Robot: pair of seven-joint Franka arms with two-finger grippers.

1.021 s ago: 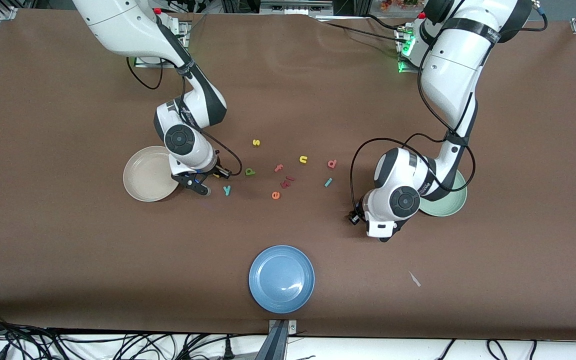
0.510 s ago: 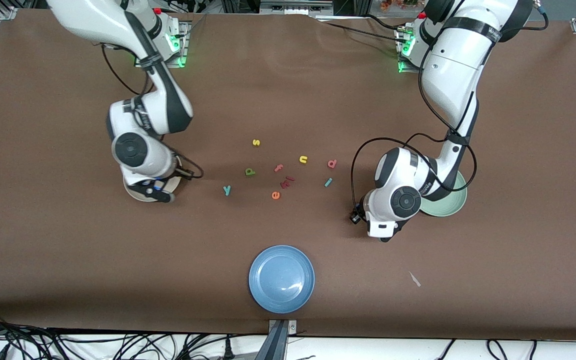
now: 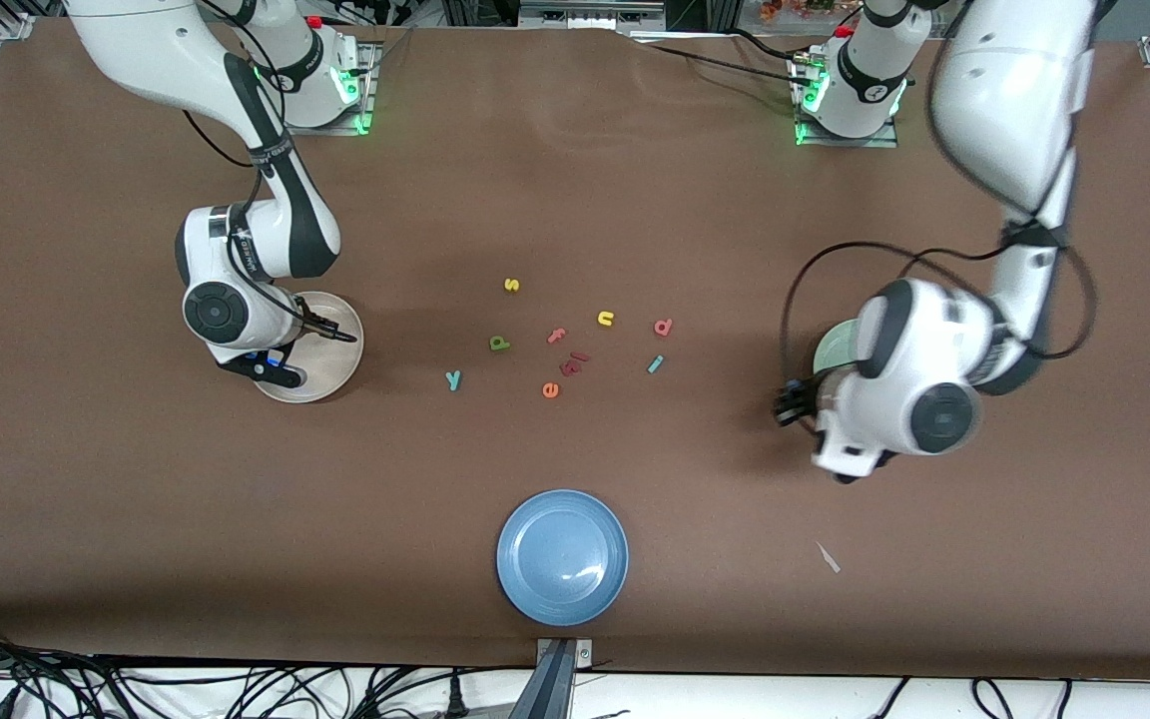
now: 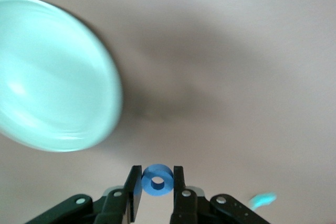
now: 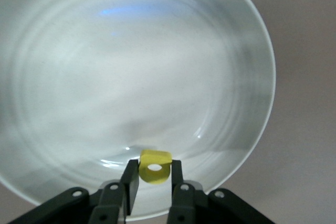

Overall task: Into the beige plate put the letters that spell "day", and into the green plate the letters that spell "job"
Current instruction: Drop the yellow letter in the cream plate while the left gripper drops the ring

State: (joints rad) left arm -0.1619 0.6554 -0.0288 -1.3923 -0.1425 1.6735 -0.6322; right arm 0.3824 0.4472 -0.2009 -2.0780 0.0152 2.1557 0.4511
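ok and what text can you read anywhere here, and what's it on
"s": yellow s, on the table
"p": green p
"y": teal y
"u": yellow u
"d": red d
"e": orange e
"o": blue o, in left gripper beside green plate
"a": yellow a, in right gripper over beige plate
Unclear: pink letter, teal stroke, dark red pieces, arm band print.

arms: white shells, dark grey joints
cables: black, looped beside the wrists
fingers (image 5: 129, 186): black, silver screws
bases: green lights
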